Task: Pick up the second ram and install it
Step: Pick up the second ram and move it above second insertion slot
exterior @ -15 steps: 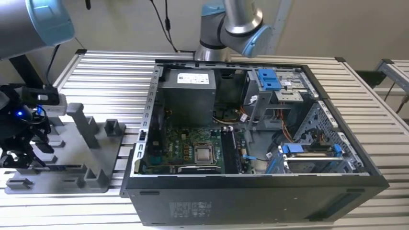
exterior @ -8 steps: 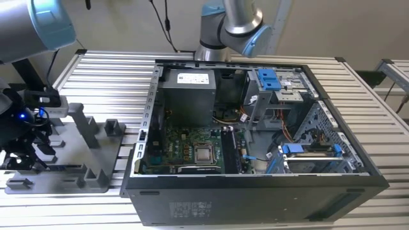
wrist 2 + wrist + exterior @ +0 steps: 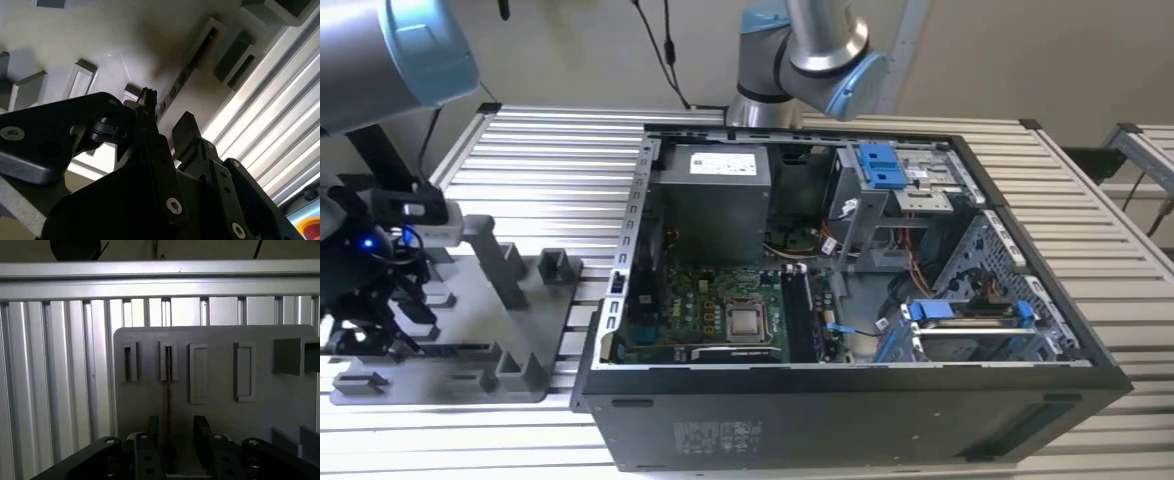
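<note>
The second ram is a thin dark stick standing on edge in a slot of the grey fixture tray; in the second wrist view the ram runs from that slot toward the fingers. My gripper is open and straddles the near end of the stick, with one finger close beside it and the other finger a gap away. In the exterior view my gripper hangs low over the tray at the exterior view's left. The second wrist view shows the gripper just above the tray surface.
An open computer case lies to the exterior view's right of the tray, with its motherboard and memory slots exposed. A second arm's base stands behind the case. Grey posts rise from the tray on a ribbed metal table.
</note>
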Tool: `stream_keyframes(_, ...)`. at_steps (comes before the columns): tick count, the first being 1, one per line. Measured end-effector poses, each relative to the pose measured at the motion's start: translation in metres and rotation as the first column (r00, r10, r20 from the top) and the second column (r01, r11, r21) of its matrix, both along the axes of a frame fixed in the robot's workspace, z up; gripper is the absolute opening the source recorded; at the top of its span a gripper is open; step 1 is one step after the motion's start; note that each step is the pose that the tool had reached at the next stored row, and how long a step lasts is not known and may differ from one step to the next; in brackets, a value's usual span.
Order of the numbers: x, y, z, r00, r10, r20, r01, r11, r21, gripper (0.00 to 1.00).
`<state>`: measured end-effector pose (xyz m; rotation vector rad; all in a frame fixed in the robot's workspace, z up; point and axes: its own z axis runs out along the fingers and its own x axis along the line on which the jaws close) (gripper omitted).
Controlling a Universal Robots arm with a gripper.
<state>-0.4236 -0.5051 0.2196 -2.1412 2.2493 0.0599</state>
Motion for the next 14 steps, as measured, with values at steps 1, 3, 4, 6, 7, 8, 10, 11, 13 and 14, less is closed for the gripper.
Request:
stream_keyframes(1,-0.0001,0.0000,-0.0007,1.0000,0.000,0.0003,0.000,1.0000,-0.0001,0.42)
stream_keyframes(3,-0.0001,0.0000,-0.0027,1.0000,0.000,0.0008,0.000,1.0000,0.0000,0.42)
stream_keyframes(4,-0.0001,0.0000,-0.0039,1.0000,0.000,0.0007,0.000,1.0000,-0.0001,0.42)
stream_keyframes(6,-0.0001,0.0000,-0.0065,1.0000,0.001,0.0009,-0.001,1.0000,-0.0002,0.42)
stream_keyframes(7,-0.0001,0.0000,-0.0078,1.0000,0.002,0.0010,-0.002,1.0000,-0.0002,0.42)
stream_keyframes(8,-0.0001,0.0000,-0.0091,1.0000,0.003,0.0010,-0.003,1.0000,-0.0002,0.42)
stream_keyframes(10,-0.0001,0.0000,-0.0118,1.0000,0.010,0.0010,-0.010,1.0000,-0.0002,0.42)
stream_keyframes(11,-0.0001,0.0000,-0.0131,0.9999,0.014,0.0011,-0.014,0.9999,-0.0002,0.42)
stream_keyframes(13,-0.0002,0.0000,-0.0157,0.9998,0.021,0.0015,-0.021,0.9998,-0.0001,0.42)
stream_keyframes(14,-0.0002,0.0000,-0.0168,0.9997,0.024,0.0017,-0.024,0.9997,-0.0001,0.42)
